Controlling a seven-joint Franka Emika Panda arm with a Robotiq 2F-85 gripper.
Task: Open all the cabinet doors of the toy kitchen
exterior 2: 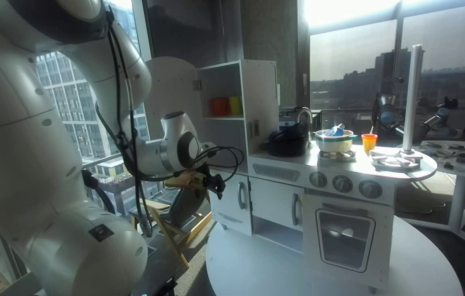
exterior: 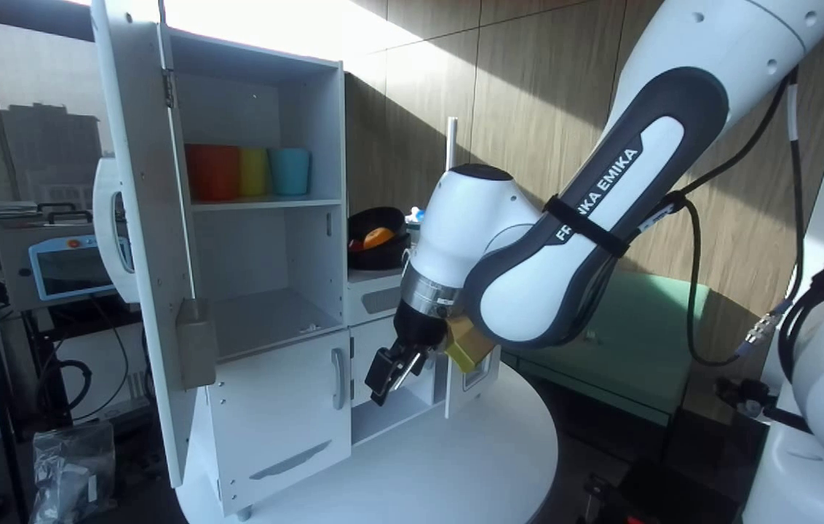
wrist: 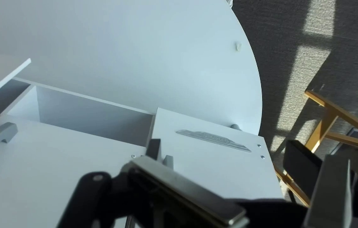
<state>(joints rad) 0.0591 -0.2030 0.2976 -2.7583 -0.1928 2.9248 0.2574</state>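
The white toy kitchen (exterior 2: 259,102) stands on a round table. Its tall fridge door (exterior: 146,240) is swung wide, baring two shelf spaces. Below, the lower fridge door (exterior: 281,415) is closed, with a grey handle (exterior: 339,378). Closed too is the middle cabinet door (exterior 2: 273,195) beside it. The windowed oven door (exterior 2: 343,236) stands ajar; its edge juts out in the wrist view. My gripper (wrist: 226,152) is open in front of the lower fridge door, nothing between its fingers. One finger (wrist: 153,148) partly hides that door's handle; contact cannot be told.
Colored cups (exterior: 219,171) sit on the upper fridge shelf. A black pan (exterior 2: 288,142), a white pot (exterior 2: 333,143) and an orange cup (exterior 2: 369,142) crowd the counter. The round table (exterior: 470,451) ends near the fridge side, by a wooden chair (wrist: 330,117).
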